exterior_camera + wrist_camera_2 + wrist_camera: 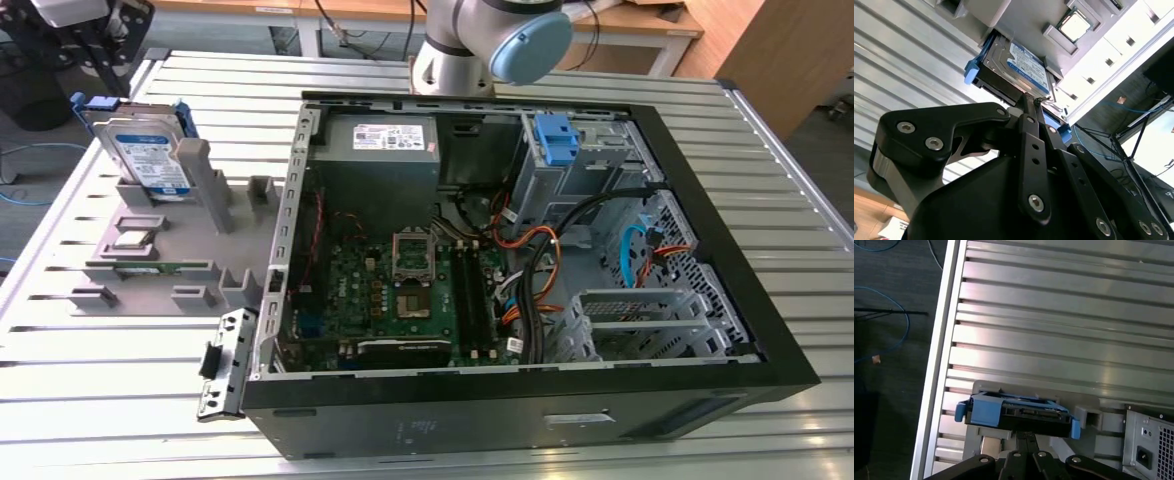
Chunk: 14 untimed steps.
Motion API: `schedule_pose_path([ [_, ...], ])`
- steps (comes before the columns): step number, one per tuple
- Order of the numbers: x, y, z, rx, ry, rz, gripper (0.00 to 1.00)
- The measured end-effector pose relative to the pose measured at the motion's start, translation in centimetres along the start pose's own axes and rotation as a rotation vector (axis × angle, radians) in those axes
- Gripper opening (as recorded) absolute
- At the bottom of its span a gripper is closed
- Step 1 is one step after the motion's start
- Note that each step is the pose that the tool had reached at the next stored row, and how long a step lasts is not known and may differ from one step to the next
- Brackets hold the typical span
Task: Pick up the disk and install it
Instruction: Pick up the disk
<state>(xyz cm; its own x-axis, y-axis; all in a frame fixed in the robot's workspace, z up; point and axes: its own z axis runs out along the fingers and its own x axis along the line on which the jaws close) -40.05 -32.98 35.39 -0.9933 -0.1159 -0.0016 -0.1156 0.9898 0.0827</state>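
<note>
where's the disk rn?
Exterior view's left: the disk stands upright in the grey holder on the table, outside the open computer case, with the tool at its edge.

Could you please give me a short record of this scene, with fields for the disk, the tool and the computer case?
disk: upright in the grey holder, at the exterior view's left of the case, blue rails on
tool: shut, holding nothing, close to the disk's edge in both wrist views; contact cannot be told
computer case: lying open on the slatted table, motherboard exposed
task state: disk not yet picked up or installed
</note>
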Motion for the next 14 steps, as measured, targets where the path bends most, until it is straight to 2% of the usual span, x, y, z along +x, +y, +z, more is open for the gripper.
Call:
schedule_pose_path([
  [14, 0.00, 0.00, 0.03, -0.0004, 0.0183, -0.222, 0.11],
])
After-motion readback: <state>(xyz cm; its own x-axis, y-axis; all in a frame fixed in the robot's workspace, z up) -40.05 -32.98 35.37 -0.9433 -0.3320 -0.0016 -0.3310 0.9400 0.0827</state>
